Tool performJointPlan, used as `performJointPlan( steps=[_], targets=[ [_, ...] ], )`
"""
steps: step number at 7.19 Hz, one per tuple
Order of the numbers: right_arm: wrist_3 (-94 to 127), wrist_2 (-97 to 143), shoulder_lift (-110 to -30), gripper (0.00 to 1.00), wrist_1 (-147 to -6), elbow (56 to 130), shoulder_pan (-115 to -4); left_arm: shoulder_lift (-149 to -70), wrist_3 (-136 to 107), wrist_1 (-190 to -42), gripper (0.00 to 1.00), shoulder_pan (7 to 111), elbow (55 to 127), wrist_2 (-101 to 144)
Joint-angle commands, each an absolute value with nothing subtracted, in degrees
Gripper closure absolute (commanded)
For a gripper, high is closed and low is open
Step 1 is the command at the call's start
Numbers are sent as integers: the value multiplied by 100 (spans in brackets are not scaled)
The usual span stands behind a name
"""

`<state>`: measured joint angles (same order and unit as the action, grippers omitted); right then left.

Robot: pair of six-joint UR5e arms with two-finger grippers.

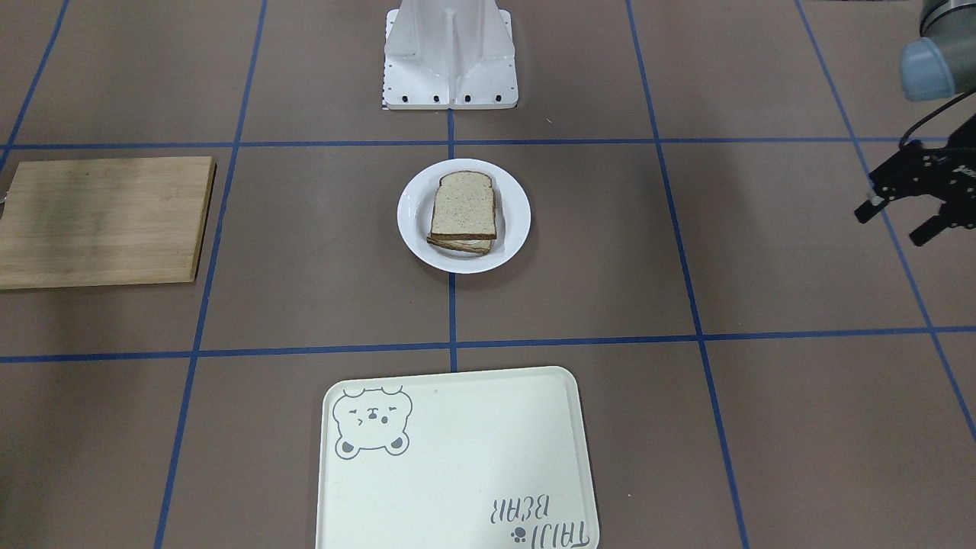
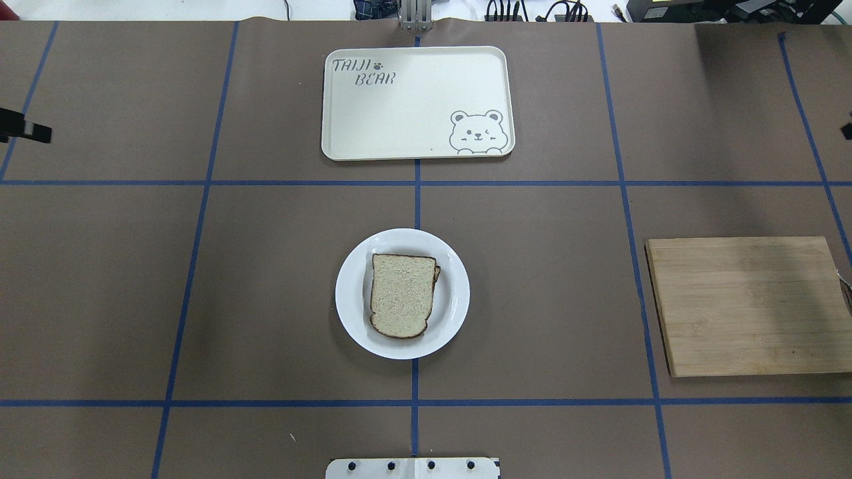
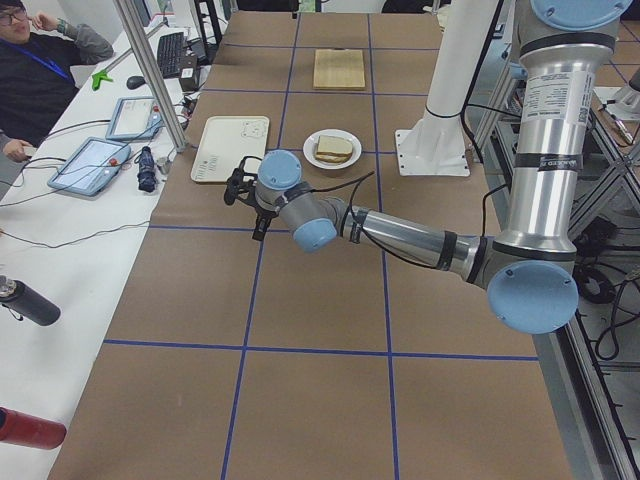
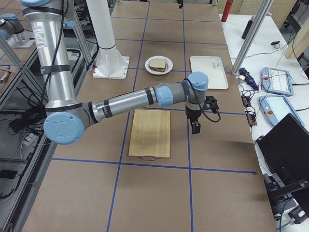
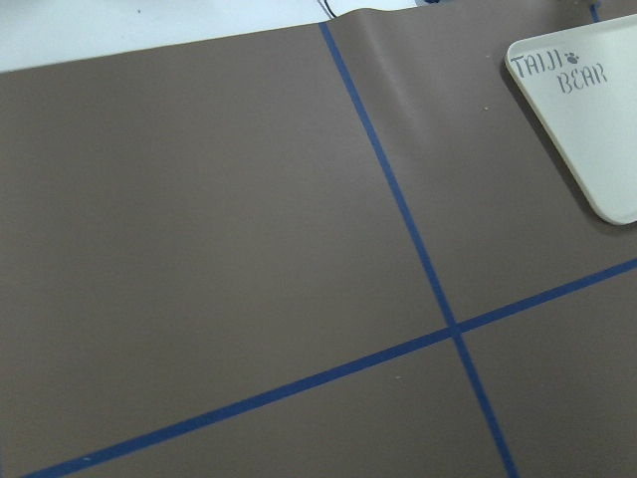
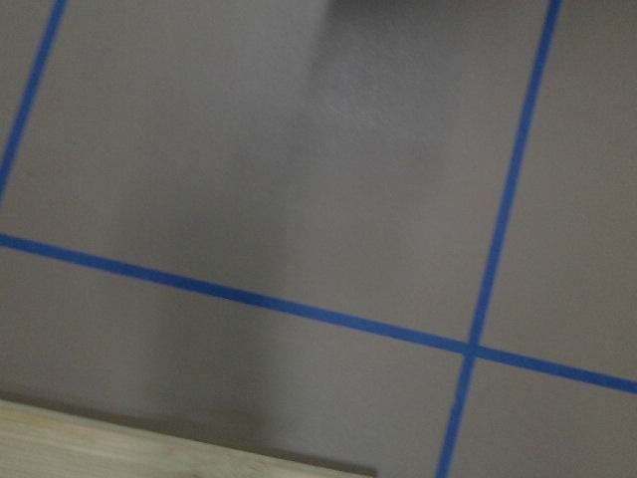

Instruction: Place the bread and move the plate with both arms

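The bread [image 2: 401,293] lies on top of another slice on the white plate [image 2: 349,293] at the table's middle. It also shows in the front view [image 1: 463,204], where a bit of white peeks out under it on the plate [image 1: 412,217]. My left gripper [image 1: 894,221] is open and empty, far off to the plate's side above the bare mat; only its tip shows at the overhead view's left edge [image 2: 26,130]. My right gripper [image 4: 195,126] hangs beside the cutting board's far corner, and it is open.
A cream bear tray [image 2: 413,100] lies beyond the plate on the operators' side. A wooden cutting board [image 2: 745,306] lies on my right. The white base stand [image 1: 450,61] is behind the plate. Blue tape lines cross the brown mat.
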<state>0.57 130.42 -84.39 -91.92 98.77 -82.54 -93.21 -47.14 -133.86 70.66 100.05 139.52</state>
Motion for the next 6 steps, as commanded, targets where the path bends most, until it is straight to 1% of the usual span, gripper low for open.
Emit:
performJointPlan(
  steps=[1,2,4,6],
  targets=[
    [-1095,12999,-9470,0,-9132,9861,-8884,-9473,-6018,-14411,1,6183,9949,13783],
    [-1412,12982,-9570,0,-9132,9844,-9112,-9605,-6142,-14475,1,5674,9967,13468],
    [-1406,12973,-9668,0,-9141,9835,-9176,-10166,-7630,-14676,1,4576,9880,12425],
    [-1380,12999,-9677,0,-9141,9835,-9185,-10737,-8363,-15587,3,3625,9171,11447]
  ],
)
